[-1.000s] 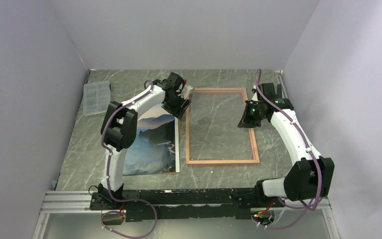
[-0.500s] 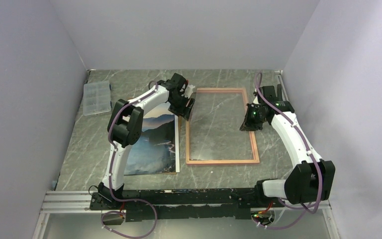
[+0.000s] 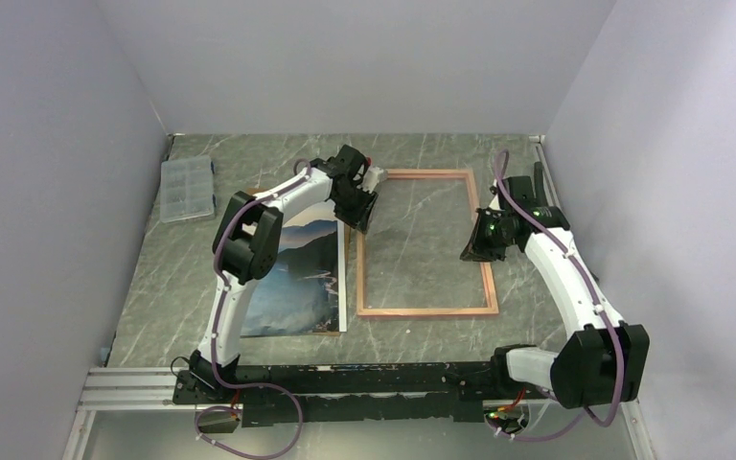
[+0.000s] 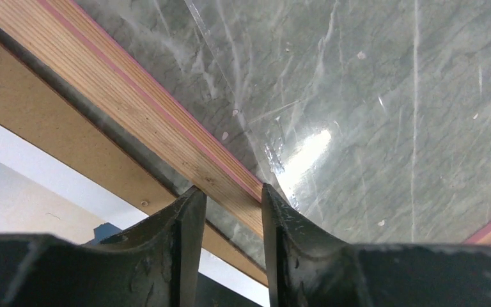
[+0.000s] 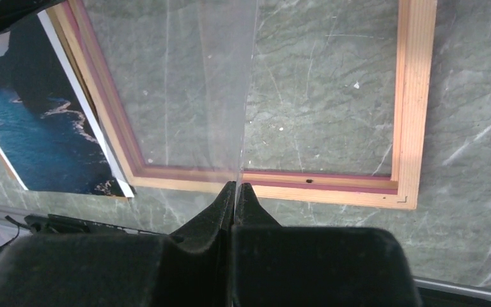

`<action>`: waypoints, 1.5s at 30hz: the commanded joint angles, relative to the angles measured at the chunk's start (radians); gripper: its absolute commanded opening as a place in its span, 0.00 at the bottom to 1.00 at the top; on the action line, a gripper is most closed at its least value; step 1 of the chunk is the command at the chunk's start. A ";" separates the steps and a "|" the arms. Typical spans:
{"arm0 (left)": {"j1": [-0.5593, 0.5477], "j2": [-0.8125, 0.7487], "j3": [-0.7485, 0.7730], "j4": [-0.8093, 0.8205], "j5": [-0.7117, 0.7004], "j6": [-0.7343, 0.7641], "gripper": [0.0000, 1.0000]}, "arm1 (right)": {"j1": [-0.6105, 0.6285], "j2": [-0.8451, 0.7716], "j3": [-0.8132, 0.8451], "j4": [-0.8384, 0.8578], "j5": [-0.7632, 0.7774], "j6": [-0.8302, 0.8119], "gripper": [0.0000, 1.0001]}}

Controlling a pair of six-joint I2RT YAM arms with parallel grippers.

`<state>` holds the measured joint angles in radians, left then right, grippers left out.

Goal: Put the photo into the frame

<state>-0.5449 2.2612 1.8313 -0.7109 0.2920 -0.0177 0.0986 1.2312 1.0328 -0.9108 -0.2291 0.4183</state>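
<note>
Left of the frame [image 3: 426, 310], the photo [image 3: 292, 278] lies uninserted; left gripper [image 4: 227, 192] straddles a rail, grip unclear; right gripper [image 5: 236, 185] pinches the clear pane [image 5: 185, 96].

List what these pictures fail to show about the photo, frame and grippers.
- Top view: the white left arm covers the left edge and far end of the glossy mountain photo.
- Left wrist view: whether the left gripper, astride a rail of the pink-and-tan wooden frame, actually clamps it; contact is unseen.
- Right wrist view: whether the shut right gripper pinches the clear pane; its fingertips hide that.
- Top view: the clear plastic compartment box is too small to show contents.
</note>
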 commanded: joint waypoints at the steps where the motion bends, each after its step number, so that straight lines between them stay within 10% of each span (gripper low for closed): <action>1: -0.009 0.041 -0.015 0.014 -0.066 0.067 0.36 | 0.000 -0.060 -0.025 0.038 -0.042 0.038 0.00; 16: -0.012 -0.023 -0.092 0.043 -0.143 0.208 0.21 | 0.168 -0.136 -0.136 0.148 -0.036 0.228 0.00; 32: 0.161 -0.319 -0.030 -0.069 0.070 0.080 0.59 | 0.168 -0.086 0.205 0.084 -0.080 0.139 0.00; 45: 0.346 -0.377 -0.274 0.008 0.094 0.076 0.57 | 0.143 -0.147 0.175 0.418 -0.343 0.201 0.00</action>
<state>-0.1776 1.9026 1.6344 -0.7311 0.3519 0.0662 0.2539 1.1294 1.2282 -0.7074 -0.4618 0.5591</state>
